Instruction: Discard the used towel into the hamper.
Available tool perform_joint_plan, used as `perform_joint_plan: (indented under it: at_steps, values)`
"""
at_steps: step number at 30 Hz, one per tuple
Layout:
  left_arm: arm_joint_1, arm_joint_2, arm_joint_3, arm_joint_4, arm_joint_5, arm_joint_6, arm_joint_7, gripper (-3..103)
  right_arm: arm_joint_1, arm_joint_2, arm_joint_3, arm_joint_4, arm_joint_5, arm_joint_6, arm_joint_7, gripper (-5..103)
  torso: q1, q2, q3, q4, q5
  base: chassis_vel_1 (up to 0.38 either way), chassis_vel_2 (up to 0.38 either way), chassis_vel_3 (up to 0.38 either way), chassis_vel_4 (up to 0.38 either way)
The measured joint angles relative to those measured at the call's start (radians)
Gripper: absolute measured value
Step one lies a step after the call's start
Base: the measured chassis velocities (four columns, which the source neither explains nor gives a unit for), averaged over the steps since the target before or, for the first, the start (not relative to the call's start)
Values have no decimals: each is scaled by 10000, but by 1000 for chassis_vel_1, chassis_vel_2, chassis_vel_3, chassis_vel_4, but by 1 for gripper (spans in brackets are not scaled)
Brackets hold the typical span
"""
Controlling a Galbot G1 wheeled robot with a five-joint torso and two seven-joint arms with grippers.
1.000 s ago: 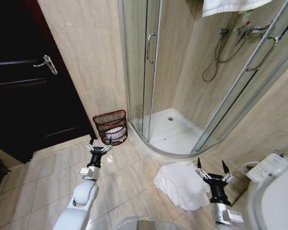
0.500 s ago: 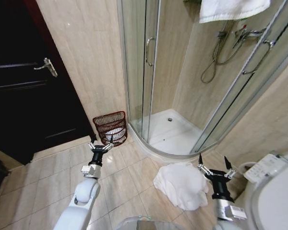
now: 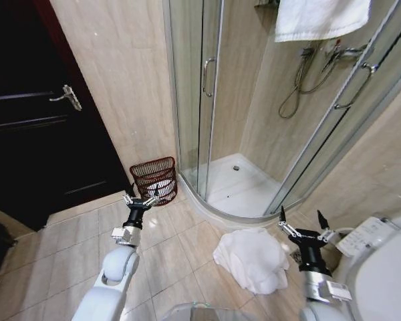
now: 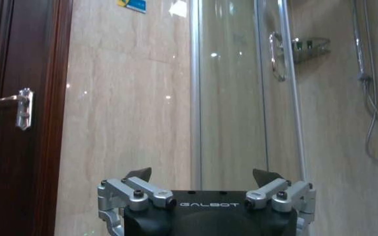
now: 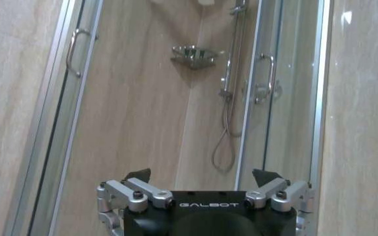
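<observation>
A crumpled white towel (image 3: pixel 252 259) lies on the tiled floor in front of the shower. The hamper (image 3: pixel 154 179), a dark reddish-brown wicker basket with something white inside, stands against the wall beside the shower door. My left gripper (image 3: pixel 140 199) is held open just in front of the hamper, and the left wrist view has the left gripper (image 4: pixel 202 175) aimed at the wall with nothing between its fingers. Just right of the towel my right gripper (image 3: pixel 301 221) is raised and open, and in its own wrist view the right gripper (image 5: pixel 202 175) is empty too.
A glass shower cabin (image 3: pixel 254 120) with a white tray fills the back right, another white towel (image 3: pixel 321 17) draped over its top. A dark wooden door (image 3: pixel 33 120) stands at the left. A toilet (image 3: pixel 381 267) sits at the right edge. Open floor tiles lie between the arms.
The whole picture has shifted as the camera moved. Both grippers stay open and empty, and the towel lies where it was on the floor.
</observation>
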Motion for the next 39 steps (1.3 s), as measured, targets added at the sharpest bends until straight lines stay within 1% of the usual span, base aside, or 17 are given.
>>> perform_joint_plan:
  at_steps: [3,9,11,13,18,21,23,24,25,26,27,28,29,32,34,38,39]
  values:
    - [5,-152,11,-162,98,130,39,100,177,0,19,188,68,-242,-8,100,79,176,102,0,-2,0,0,0,0]
    - [350,-278,-28,-637,129,344,35,100,237,0,56,209,0,-227,92,100,166,393,234,0,1,0,0,0,0]
    - [505,-359,-47,-844,142,390,29,100,184,0,84,324,1,-241,31,100,205,492,289,0,1,0,0,0,0]
    - [681,-430,-24,-1098,144,467,27,100,74,0,190,499,66,-406,-143,100,259,618,358,1,-1,0,0,0,0]
    - [824,-401,11,-1412,58,655,57,100,-60,0,265,662,243,-630,-226,100,331,789,462,0,0,0,0,0,0]
    - [903,-216,-33,-1856,-312,1139,266,100,-130,0,336,943,347,-1160,-586,100,416,982,570,-1,0,0,0,0,0]
    - [903,-200,-33,-1904,-349,1203,293,100,-129,0,333,971,355,-1207,-625,100,425,1003,582,0,0,0,0,0,0]
    - [888,-166,-19,-2039,-421,1470,344,100,-101,0,302,1051,376,-1345,-704,100,457,1080,627,0,0,0,0,0,0]
    - [852,-164,41,-2139,-427,1795,348,100,-43,0,277,1114,376,-1470,-786,100,489,1155,670,0,-1,0,0,0,0]
    - [833,-165,95,-2179,-427,1977,341,100,-1,0,267,1139,375,-1542,-831,100,507,1198,693,0,-1,0,0,0,0]
    - [833,-165,95,-2179,-427,1977,341,100,-1,0,267,1139,375,-1542,-831,100,507,1198,693,0,-1,0,0,0,0]
    - [801,-171,239,-2225,-386,2279,308,100,74,0,255,1178,378,-1680,-878,100,544,1281,738,0,0,0,0,0,0]
    - [781,-180,341,-2237,-308,2437,267,100,98,0,250,1190,397,-1748,-886,100,569,1332,766,0,-1,0,0,0,0]
    - [748,-189,468,-2248,-215,2610,226,100,96,0,244,1214,439,-1791,-893,100,610,1415,809,0,0,0,0,0,0]
    - [655,-183,528,-2249,-45,2821,280,100,-25,0,239,1260,475,-1790,-961,100,675,1561,892,0,0,0,0,0,0]
    - [491,-124,300,-2088,283,2770,354,100,-160,0,238,1342,489,-1687,-958,100,750,1739,991,-1,0,0,0,0,0]
    - [406,-116,53,-1784,538,2422,413,100,-200,0,224,1393,470,-1658,-946,100,788,1829,1043,0,-1,0,0,0,0]
